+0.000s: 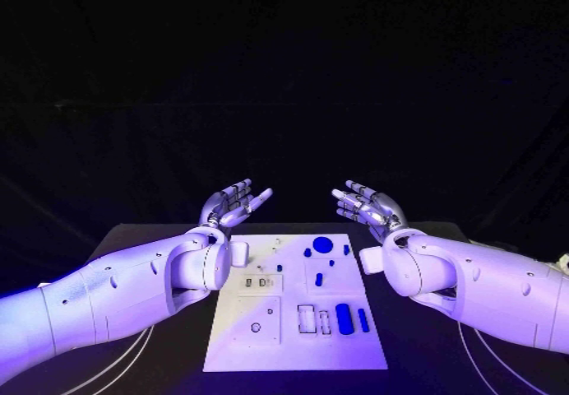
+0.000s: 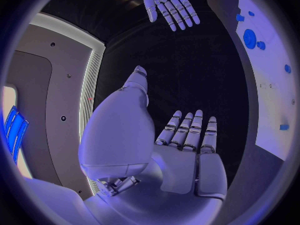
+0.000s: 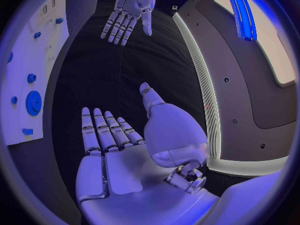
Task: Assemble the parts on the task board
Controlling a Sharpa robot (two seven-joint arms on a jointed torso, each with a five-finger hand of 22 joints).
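Observation:
The white task board lies in the middle of the black table. Blue parts lie on it: a round disc at the far end, a long capsule and a thin bar near the front right, and small pieces in between. My left hand is raised above the table's far left, palm facing inward, fingers spread, holding nothing. My right hand mirrors it at the far right, also empty. The left wrist view shows the left hand, the right hand and the board.
White cables run along the table beside both arms. Black table surface surrounds the board on both sides. Empty slots and a small hole mark the board's near half.

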